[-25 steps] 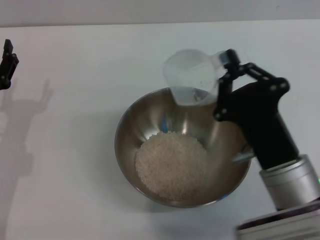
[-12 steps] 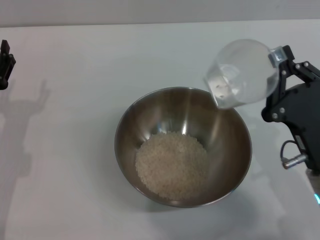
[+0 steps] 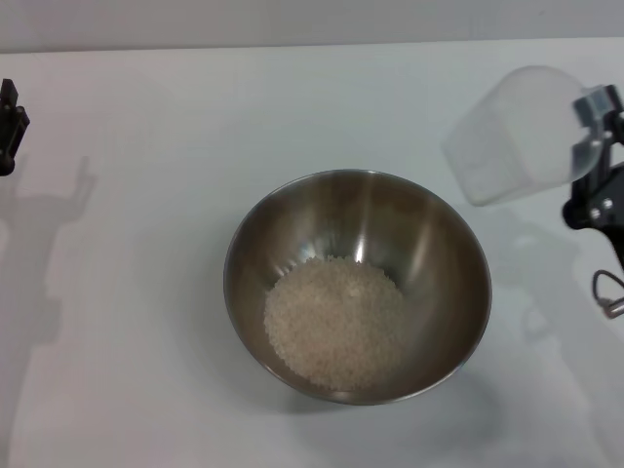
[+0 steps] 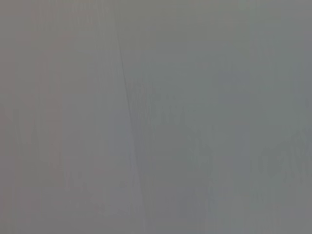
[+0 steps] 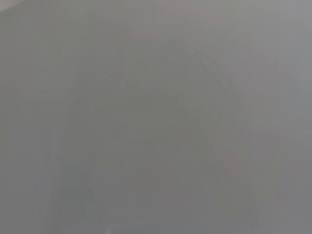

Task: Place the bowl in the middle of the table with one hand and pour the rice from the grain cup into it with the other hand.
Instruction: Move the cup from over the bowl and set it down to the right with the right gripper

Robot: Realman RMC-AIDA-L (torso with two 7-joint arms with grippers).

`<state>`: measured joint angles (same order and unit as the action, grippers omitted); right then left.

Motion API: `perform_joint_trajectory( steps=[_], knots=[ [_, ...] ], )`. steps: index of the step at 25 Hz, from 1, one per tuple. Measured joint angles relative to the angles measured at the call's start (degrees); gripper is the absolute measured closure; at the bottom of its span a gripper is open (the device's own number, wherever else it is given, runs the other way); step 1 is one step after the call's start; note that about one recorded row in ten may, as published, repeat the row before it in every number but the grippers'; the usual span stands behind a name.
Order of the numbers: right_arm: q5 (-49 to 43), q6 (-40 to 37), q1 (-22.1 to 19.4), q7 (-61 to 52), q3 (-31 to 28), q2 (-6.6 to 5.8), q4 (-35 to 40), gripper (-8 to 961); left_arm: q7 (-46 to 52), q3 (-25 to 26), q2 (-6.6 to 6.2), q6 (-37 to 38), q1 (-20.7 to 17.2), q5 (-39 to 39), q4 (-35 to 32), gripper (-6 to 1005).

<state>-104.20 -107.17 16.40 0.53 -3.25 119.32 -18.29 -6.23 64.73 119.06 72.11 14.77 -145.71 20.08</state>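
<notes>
The bowl (image 3: 357, 286) is sitting near the middle of the table (image 3: 156, 322), upright, with its shiny inner wall showing all round. The rice (image 3: 334, 319) is lying as a pale heap on the bottom of the bowl, a little toward its near side, and is covering the base.

The right gripper (image 3: 591, 125) is showing at the right edge of the head view, off to the far right of the bowl and clear of its rim. Its fingers are clamped on the cup (image 3: 517, 136), one dark finger lying against the cup's right side. The cup is hanging above the table, tilted over on its side, and it is looking empty, though its clear wall is making that hard to judge.

The left gripper (image 3: 10, 125) is sitting at the far left edge of the head view, well apart from the bowl; only a small dark part is showing, so I cannot tell how it is set.

Both wrist views are showing only a plain grey blur.
</notes>
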Motion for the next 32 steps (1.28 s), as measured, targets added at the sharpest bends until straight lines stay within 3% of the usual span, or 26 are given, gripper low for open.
perform_joint_trajectory(
  steps=[8,11,14,20,32],
  knots=[
    [0.1,4.4,-2.5,-7.5,-6.6,0.01,5.8,939,0.0,-0.1,0.03,-0.3,0.0,0.0,0.0,172],
    [0.1,10.6,-2.0,-15.5,-7.8,-0.02,10.9,939,0.0,-0.1,0.03,-0.3,0.0,0.0,0.0,172],
    [0.1,13.7,-1.7,-16.2,-8.9,-0.01,11.9,939,0.0,-0.2,0.04,-0.4,0.0,0.0,0.1,172],
    [0.1,24.7,1.8,-14.3,-10.5,0.05,13.8,940,0.0,-0.5,0.04,-0.5,0.3,0.1,0.0,172],
    [-2.0,34.3,8.0,-13.4,-7.2,0.02,14.1,940,0.0,-0.6,0.03,-0.5,0.4,0.1,0.0,172]
  ],
)
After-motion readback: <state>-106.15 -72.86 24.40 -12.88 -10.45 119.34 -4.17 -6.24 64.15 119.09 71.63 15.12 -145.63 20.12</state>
